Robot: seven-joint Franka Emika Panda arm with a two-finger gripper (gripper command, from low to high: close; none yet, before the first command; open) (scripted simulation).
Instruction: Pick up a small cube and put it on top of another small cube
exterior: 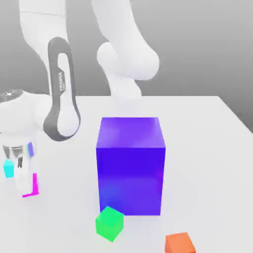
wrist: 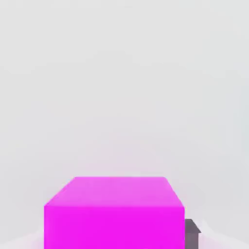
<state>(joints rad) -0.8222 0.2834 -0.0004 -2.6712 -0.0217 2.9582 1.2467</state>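
Early stage, grasp under way: gripper (exterior: pixel 25 185) down at the table (exterior: pixel 207 128), well off to the exterior view's left of the big blue block (exterior: pixel 131 165), with the magenta cube (exterior: pixel 32 187) between the fingers; whether clenched cannot be told. Lifting and stacking still ahead. Near the block's front base, green cube (exterior: pixel 109 223) and orange cube (exterior: pixel 180 243) as possible targets. A cyan cube (exterior: pixel 9 168) sits just beside the gripper.

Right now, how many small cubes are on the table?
4: a magenta cube at the gripper, a cyan cube just beside the gripper, a green cube before the big blue block, an orange cube beside it. Others may be hidden.
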